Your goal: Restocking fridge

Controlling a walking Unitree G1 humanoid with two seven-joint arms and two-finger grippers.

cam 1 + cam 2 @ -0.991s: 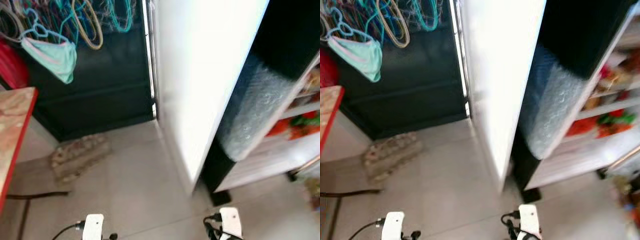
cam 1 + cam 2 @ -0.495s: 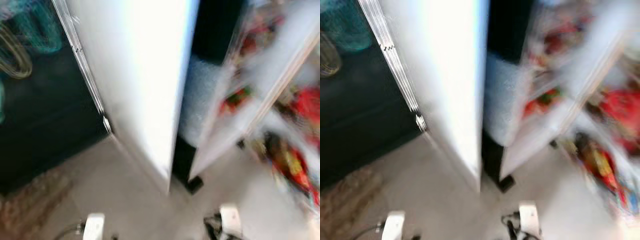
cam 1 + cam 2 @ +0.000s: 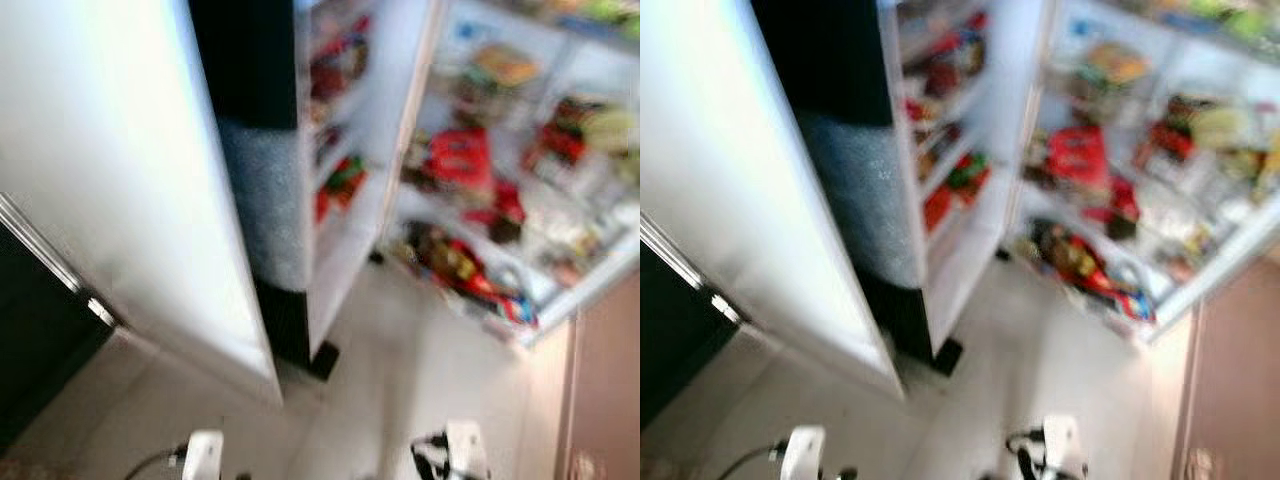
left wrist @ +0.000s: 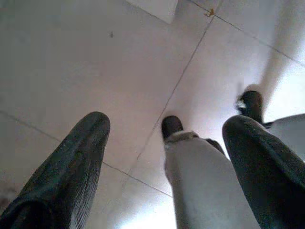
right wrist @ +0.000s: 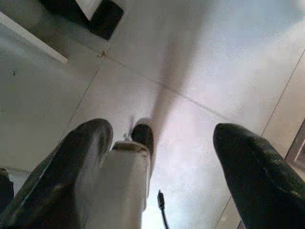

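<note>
An open fridge [image 3: 350, 230] stands ahead, blurred, with a separate white panel [image 3: 110, 170] at the left. Its inner shelves [image 3: 335, 180] hold red and green packs. The open door [image 3: 520, 170] at the right carries racks full of colourful packets and jars. Both arms hang low, their wrists at the lower edge of the eye views. My left gripper [image 4: 167, 143] is open over the tiled floor, holding nothing. My right gripper [image 5: 162, 157] is open too, empty, pointing down at the floor by the fridge's foot [image 5: 102, 16].
Grey floor tiles [image 3: 400, 370] lie between me and the fridge. A dark cabinet [image 3: 30, 330] sits at the far left behind the white panel. A brown wooden surface [image 3: 605, 390] stands at the right edge. My own legs and feet [image 4: 200, 176] appear under the grippers.
The camera has swung right: the hangers, red-edged table and mat have left the picture, and the fridge's stocked shelves and door now sit in the middle. Both arms still hang.
</note>
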